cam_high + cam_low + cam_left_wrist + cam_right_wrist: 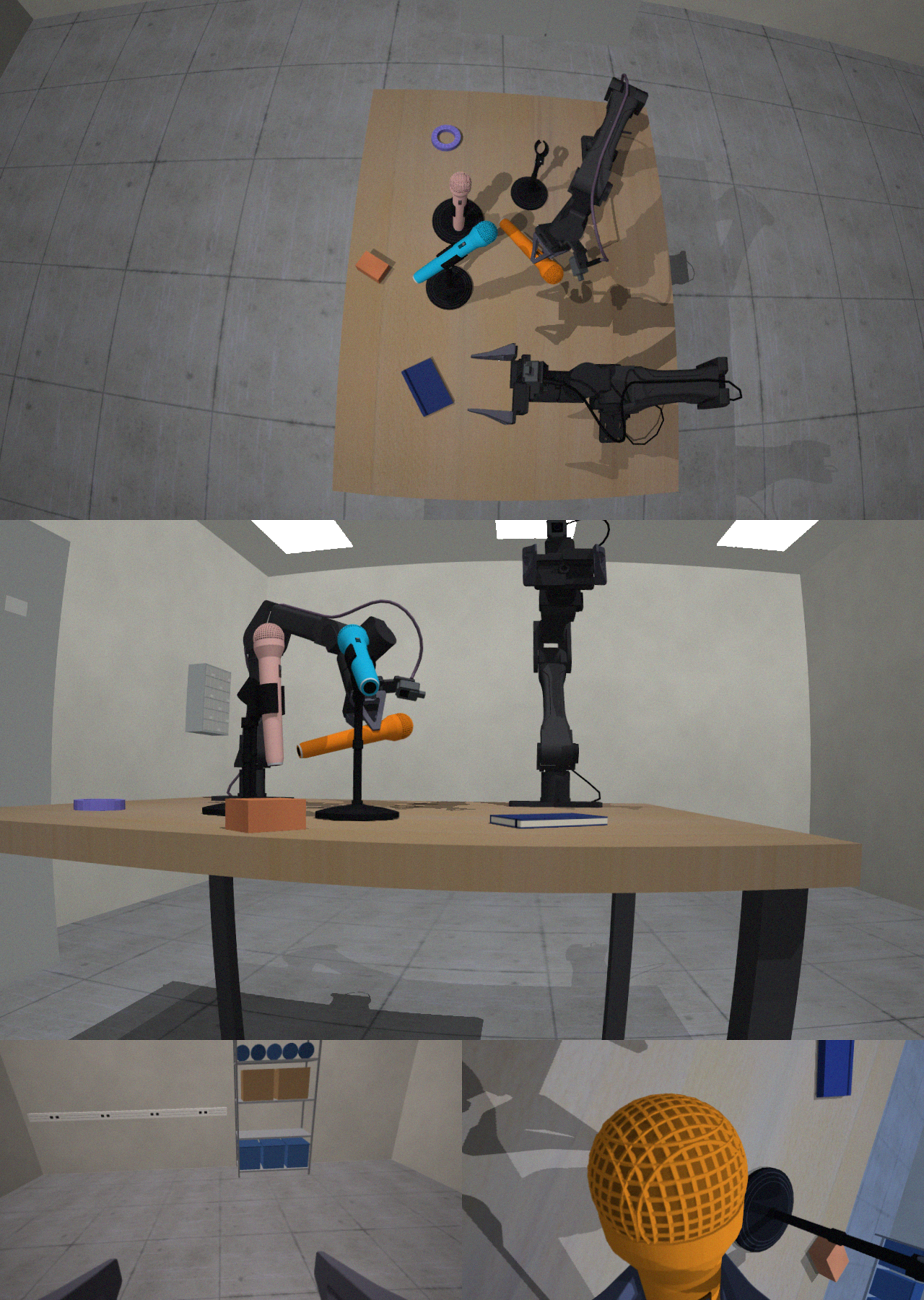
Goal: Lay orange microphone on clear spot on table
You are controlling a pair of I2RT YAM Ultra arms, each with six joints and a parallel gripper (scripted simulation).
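Orange microphone (522, 239) (351, 739) (678, 1257) is off its stand (529, 193), gripped by the right gripper (537, 256) (375, 725), apparently above the table (388, 439) (678, 866) (715, 1072); laying it down remains. The left gripper (492, 386) (217, 1264) is wide.

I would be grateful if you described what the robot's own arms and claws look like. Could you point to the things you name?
Both arms are charcoal black, with blocky segments. The left claw (492, 384) (217, 1264) has two tapering, grey-violet fingers; the right claw (539, 253) has fingers of that colour, shaped as open triangular frames. A black cable runs along the left arm, a purplish one along the right.
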